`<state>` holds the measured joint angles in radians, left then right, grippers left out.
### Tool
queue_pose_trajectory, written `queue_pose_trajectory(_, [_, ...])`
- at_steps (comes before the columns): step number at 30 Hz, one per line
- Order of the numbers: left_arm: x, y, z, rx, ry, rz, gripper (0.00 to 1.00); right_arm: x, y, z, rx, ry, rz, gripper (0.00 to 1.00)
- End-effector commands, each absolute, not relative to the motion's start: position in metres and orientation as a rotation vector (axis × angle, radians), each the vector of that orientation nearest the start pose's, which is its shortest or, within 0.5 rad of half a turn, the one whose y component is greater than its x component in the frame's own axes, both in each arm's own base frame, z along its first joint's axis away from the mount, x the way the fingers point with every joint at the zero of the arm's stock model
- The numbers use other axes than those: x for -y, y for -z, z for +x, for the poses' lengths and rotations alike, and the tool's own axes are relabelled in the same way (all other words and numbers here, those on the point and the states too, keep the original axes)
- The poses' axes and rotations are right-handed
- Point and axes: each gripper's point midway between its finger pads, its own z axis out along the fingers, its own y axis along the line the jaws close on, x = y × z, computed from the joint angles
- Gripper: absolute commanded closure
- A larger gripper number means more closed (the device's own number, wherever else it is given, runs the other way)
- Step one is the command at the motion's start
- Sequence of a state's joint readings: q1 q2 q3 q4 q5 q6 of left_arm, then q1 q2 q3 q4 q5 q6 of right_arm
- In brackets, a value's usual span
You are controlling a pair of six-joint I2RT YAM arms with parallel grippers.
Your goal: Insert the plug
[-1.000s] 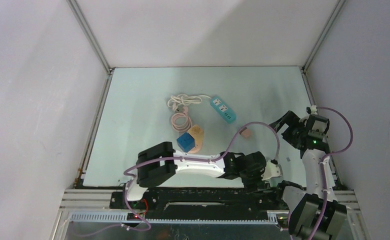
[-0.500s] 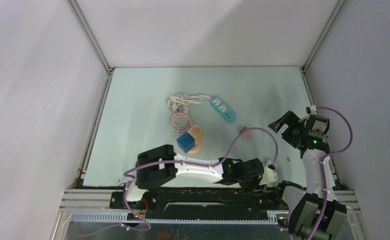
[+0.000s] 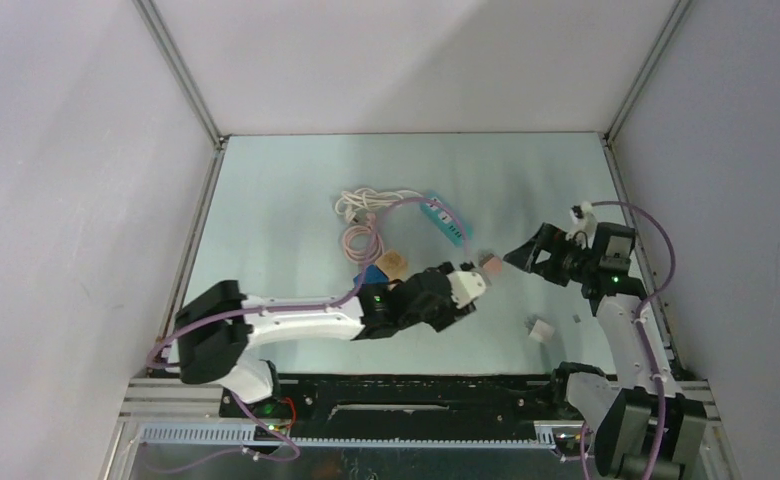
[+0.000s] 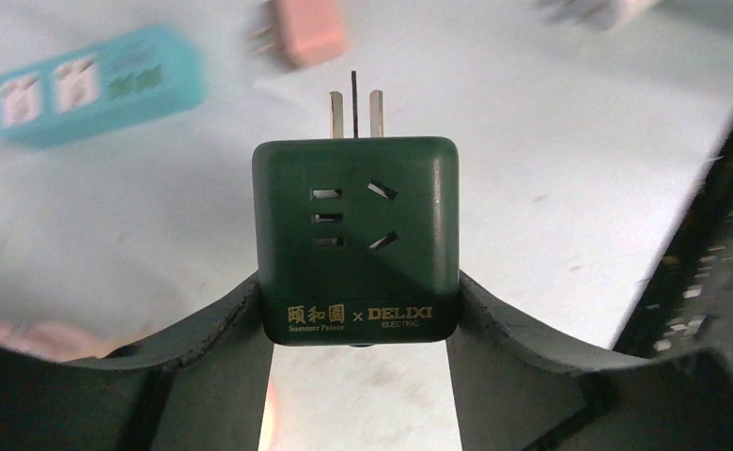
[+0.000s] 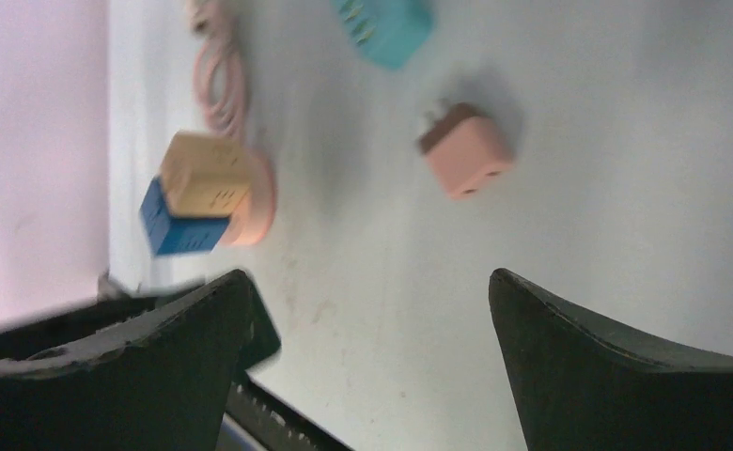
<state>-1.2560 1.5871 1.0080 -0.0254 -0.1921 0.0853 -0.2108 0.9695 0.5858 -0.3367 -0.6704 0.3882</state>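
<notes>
The dark green cube plug (image 4: 355,240) sits pinched between the fingers of my left claw (image 4: 358,310), over the tabletop (image 4: 551,169). Its flat prongs point away toward the pink adapter (image 4: 308,30) lying beyond. The teal power strip (image 4: 90,85) lies to that adapter's left. My right claw (image 5: 372,310) gapes wide and empty, with the tan cube (image 5: 203,174) and blue cube (image 5: 179,230) off to its left.

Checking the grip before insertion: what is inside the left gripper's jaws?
A dark green adapter cube, clamped by the left gripper, prongs pointing away. Its gripped side faces and underside are hidden.
</notes>
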Motion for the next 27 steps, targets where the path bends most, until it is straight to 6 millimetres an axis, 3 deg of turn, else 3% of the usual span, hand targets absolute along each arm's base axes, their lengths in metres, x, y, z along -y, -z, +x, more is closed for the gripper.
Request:
queue_pose_trajectory(1, [0.355,-0.145,0.198,-1.78,0.309,1.12,0.75,-0.12,-0.162,0.254,-2.137,-1.121,-0.031,0.01])
queue_pose_trajectory(4, [0.327,-0.153,0.201,-1.782,0.239,1.084,0.75,-0.159,-0.174,0.238,-2.134,-1.306,-0.202,0.01])
queue_pose_trajectory(7, [0.313,-0.162,0.197,-1.773,0.234,1.067,0.75,-0.193,-0.184,0.223,-2.128,-1.433,-0.327,0.0])
queue_pose_trajectory(12, [0.309,-0.179,0.189,-1.744,0.284,1.083,0.75,-0.237,-0.194,0.21,-2.132,-1.596,-0.432,0.01])
queue_pose_trajectory(19, [0.314,-0.186,0.176,-1.723,0.314,1.162,0.78,-0.269,-0.199,0.202,-2.131,-1.741,-0.533,0.01])
queue_pose_trajectory(27, [0.322,-0.195,0.17,-1.692,0.336,1.165,0.8,-0.293,-0.186,0.2,-2.207,-1.793,-0.589,0.03])
